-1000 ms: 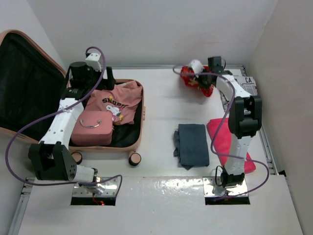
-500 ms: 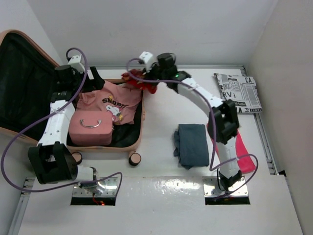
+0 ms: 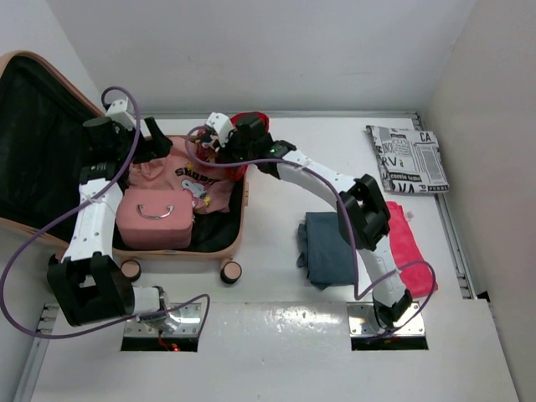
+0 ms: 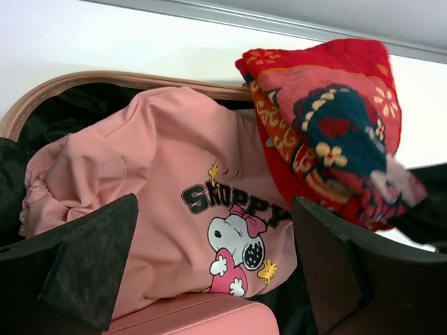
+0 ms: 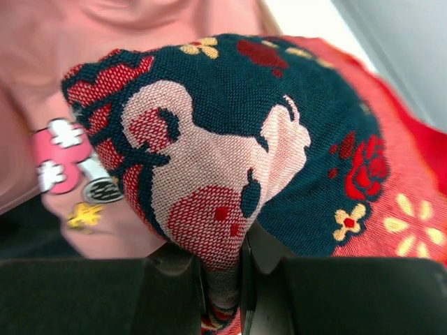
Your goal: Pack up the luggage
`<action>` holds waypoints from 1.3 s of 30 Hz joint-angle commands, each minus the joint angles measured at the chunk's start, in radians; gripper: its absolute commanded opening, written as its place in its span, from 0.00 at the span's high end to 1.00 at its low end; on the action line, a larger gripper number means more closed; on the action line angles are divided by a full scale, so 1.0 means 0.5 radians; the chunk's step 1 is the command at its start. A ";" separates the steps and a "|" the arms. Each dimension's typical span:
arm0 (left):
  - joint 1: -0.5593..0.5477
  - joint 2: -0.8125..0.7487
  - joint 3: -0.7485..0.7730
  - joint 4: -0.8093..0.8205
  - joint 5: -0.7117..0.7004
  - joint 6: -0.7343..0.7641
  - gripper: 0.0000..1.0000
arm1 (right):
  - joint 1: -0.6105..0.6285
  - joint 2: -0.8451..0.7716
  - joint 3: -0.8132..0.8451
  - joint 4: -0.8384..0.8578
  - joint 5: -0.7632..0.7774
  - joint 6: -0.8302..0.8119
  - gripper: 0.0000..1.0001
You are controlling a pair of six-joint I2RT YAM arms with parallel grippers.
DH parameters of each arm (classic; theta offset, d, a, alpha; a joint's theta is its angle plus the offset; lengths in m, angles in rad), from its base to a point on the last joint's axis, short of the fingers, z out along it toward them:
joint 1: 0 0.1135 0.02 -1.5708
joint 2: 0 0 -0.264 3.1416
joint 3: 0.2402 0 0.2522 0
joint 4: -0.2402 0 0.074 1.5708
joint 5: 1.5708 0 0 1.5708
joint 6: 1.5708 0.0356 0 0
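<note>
Red knit cloth [image 5: 230, 139] sat pinched in your right gripper [image 5: 222, 259], plain wrist-side and seen from above, at the luggage's [image 3: 241, 219] 1 o'clock corner; left gripper [image 4: 213, 265] spread.

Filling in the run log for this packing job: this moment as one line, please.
right pincer: shut on red cloth, at suitcase rim | left pincer: open, empty, above pink shirt | pink box: in suitcase

Box [image 3: 155, 221] and shirt [image 3: 198, 178] inside luggage [image 3: 39, 155]
</note>
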State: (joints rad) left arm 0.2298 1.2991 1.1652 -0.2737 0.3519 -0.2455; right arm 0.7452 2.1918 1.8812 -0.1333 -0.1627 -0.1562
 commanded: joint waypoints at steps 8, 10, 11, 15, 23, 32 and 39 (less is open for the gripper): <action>0.086 -0.043 -0.011 0.032 0.097 -0.043 0.05 | 0.304 -0.153 -0.381 0.028 -0.733 -0.126 1.00; 0.105 -0.043 -0.011 0.032 0.115 -0.043 0.05 | 0.332 -0.202 -0.494 -0.025 -0.800 -0.166 1.00; 0.123 -0.043 -0.011 0.032 0.115 -0.043 0.05 | 0.335 -0.214 -0.529 -0.052 -0.837 -0.203 1.00; 0.141 -0.043 0.007 0.032 0.134 -0.021 0.05 | 0.396 -0.349 -0.768 -0.141 -0.880 -0.375 1.00; 0.142 -0.024 0.044 0.032 0.152 -0.040 0.05 | 0.439 -0.350 -0.658 -0.617 -1.034 -0.488 1.00; 0.142 -0.043 0.026 0.032 0.192 -0.040 0.05 | 0.470 -0.024 -0.192 -0.807 -0.896 -0.268 0.57; 0.142 -0.104 0.066 0.093 0.266 -0.061 0.05 | 0.445 -0.293 -0.139 -0.954 -0.840 -0.255 0.32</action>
State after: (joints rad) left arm 0.2897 1.2980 1.1603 -0.2749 0.4458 -0.2504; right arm 0.9710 2.1811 1.7947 -0.5808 -0.5705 -0.2985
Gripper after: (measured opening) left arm 0.953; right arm 0.663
